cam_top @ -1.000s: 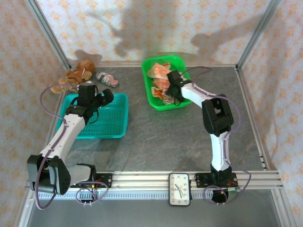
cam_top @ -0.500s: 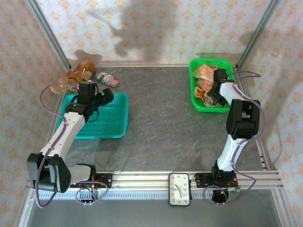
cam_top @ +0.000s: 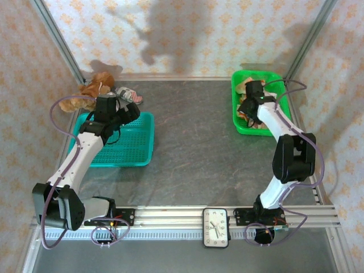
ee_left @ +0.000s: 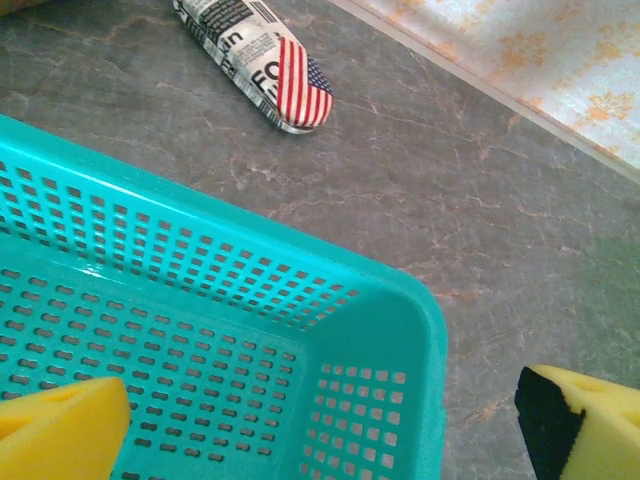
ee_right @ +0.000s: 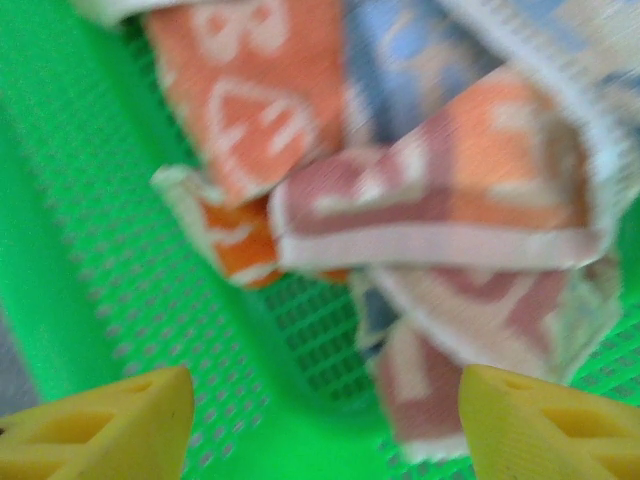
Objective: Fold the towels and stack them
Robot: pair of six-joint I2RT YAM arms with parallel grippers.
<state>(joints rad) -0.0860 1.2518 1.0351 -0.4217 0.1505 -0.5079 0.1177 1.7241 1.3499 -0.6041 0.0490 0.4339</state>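
**Towels heaped in green basket, right pincer spread over them**

The towels [ee_right: 400, 200] lie crumpled together in the green basket [cam_top: 267, 128], which sits at the far right corner of the tabletop [cam_top: 193, 148]. Orange and cream folds overlap, with pale lettering showing on the orange cloth. The right pincer [ee_right: 325, 390] hangs inside the basket, released. Its yellow fingers [ee_right: 100, 425] stand apart with bare green mesh between the tips, and the towels lie just ahead of them, ungripped.

Well apart on the left, the left pincer [ee_left: 322, 400] is also spread wide and grasps nothing. It hovers over the far right corner of the teal basket [ee_left: 200, 300]. Beyond that basket a small flag-printed shoe [ee_left: 265, 60] lies on the tabletop beside a brown teddy bear [cam_top: 91, 91]. A clock [cam_top: 216, 227] rests on the near rail.
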